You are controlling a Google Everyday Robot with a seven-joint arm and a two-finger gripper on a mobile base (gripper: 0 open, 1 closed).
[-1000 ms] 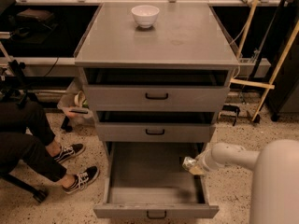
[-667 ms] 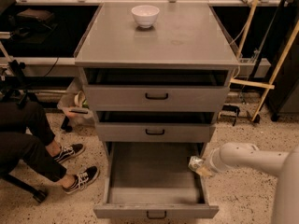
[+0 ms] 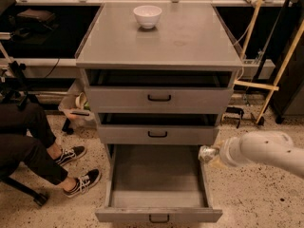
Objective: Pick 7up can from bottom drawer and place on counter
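Since the earlier frames, the gripper (image 3: 209, 156) has been lifted and drawn to the right. It was low inside the bottom drawer (image 3: 156, 184) near the right wall. It is now held at the level of that wall's top edge, just below the right corner of the middle drawer (image 3: 157, 134). The 7up can (image 3: 206, 153) is carried with it, pinched between the jaws, clear of the drawer floor and seen as a shiny silvery shape at the tip of the white arm (image 3: 266, 151). The arm is stretched in from the right edge of the view.

The bottom drawer is pulled fully out, and its grey floor is shown bare. The middle drawer and the top drawer (image 3: 159, 99) are each pulled out only a little, so their fronts overhang the back of the bottom drawer, and the can is placed close under the middle front. The counter (image 3: 190, 37) is well above the can. Only a white bowl (image 3: 147, 16) is seen on it, near the back and left of centre, so the right and front parts are left free. Wooden poles (image 3: 280, 75) lean to the right of the cabinet, and a seated person's legs (image 3: 28, 146) are seen on the left.
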